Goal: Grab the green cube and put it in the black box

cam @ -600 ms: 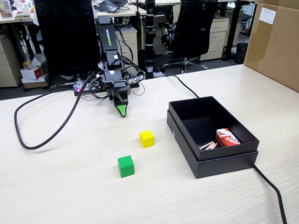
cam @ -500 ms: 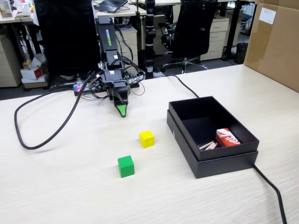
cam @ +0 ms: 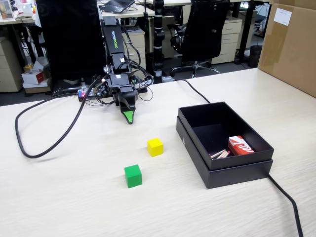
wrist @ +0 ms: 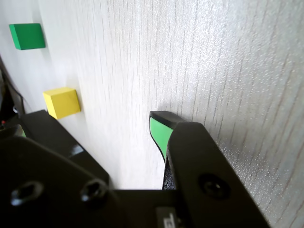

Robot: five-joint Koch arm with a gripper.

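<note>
I am looking at an office: a pale wood-grain table (cam: 74, 197) fills most of the fixed view, with black chairs and desks behind it in the upper part of the frame and a big brown carton (cam: 291, 47) at the upper right edge.

My arm (cam: 116, 54) stands at the upper middle left of the fixed view, folded down so its gripper (cam: 129, 117) points at the table with the green tip low over the surface or on it. From here I see only a single green point, and in the wrist view just one green-faced finger (wrist: 159, 133) shows clearly next to the dark body, so I cannot tell whether the pincer is spread or pressed together. Nothing is between the fingers.

The green cube (cam: 133, 176) sits on the bare table at lower centre left of the fixed view, well apart from the gripper. It lies flat, turned slightly so one vertical edge faces the camera; being a cube, it has no long axis. In the wrist view it is in the upper left corner (wrist: 27, 36). The yellow cube (cam: 155, 146) sits near it, between it and the gripper, not touching.

The black box (cam: 224, 170) lies at centre right, its long axis running from upper left to lower right, open side up. Inside, in the lower right corner, a red and white packet (cam: 240, 145) lies beside some small sticks (cam: 219, 154). A black cable (cam: 44, 138) loops at the left
</note>
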